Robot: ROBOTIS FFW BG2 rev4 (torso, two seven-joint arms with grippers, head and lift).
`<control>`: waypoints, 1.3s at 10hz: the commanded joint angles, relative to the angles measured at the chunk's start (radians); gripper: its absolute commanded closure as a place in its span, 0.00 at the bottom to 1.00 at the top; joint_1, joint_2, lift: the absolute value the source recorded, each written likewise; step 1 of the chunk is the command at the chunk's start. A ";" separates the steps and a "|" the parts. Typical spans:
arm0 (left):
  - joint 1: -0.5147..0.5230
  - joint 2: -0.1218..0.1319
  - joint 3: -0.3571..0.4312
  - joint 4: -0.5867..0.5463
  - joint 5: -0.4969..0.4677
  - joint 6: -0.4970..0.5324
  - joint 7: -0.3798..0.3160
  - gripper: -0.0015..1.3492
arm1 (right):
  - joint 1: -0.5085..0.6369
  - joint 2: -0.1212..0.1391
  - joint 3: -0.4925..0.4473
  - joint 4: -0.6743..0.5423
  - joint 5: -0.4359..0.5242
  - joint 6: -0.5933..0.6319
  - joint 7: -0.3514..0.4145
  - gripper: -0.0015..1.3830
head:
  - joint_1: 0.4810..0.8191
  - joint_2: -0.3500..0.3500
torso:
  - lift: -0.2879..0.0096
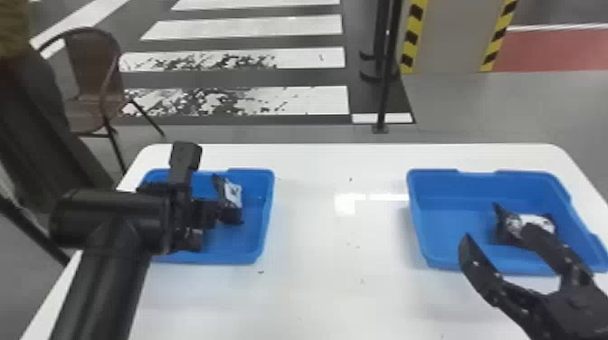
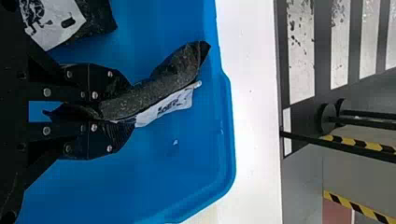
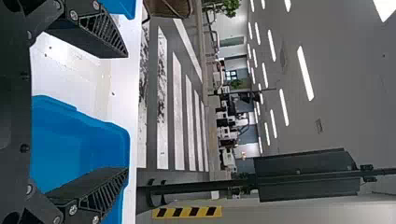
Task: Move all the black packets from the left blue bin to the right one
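Left hand (image 1: 233,216): over the left blue bin (image 1: 266,212), fingers drawn together, clamped on a black packet (image 1: 228,194). In the left wrist view the packet is pinched at one end between the two fingers; its free end juts out past the fingertips, white label along one side. Whether it clears the bin floor: cannot tell.

Second packet (image 2: 100,21): black, white label, in the left bin beside the left hand.

Right hand (image 1: 497,235): at the near side of the right blue bin (image 1: 452,221), fingers wide apart, nothing between them. One finger overlaps, in the head view, a third packet (image 1: 545,222) lying in that bin; contact cannot be judged.

Both bins sit on the white worktop (image 1: 339,280), well apart.
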 commanded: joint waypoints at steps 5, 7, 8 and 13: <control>0.266 0.023 0.064 -0.476 0.140 0.026 -0.076 0.86 | -0.031 -0.007 -0.001 -0.008 -0.072 0.056 0.039 0.12 | 0.63 0.59 | 0.50; 0.345 0.023 0.050 -0.503 0.284 -0.033 -0.116 0.86 | -0.127 -0.019 -0.001 0.043 -0.165 0.152 0.113 0.13 | 0.63 0.56 | 0.50; 0.365 0.023 0.030 -0.506 0.316 -0.042 -0.141 0.86 | -0.164 -0.025 -0.001 0.048 -0.193 0.204 0.120 0.13 | 0.63 0.54 | 0.50; 0.362 0.035 -0.062 -0.437 0.414 -0.254 -0.222 0.86 | -0.308 -0.053 0.095 0.212 -0.566 0.415 0.137 0.13 | 0.63 0.47 | 0.50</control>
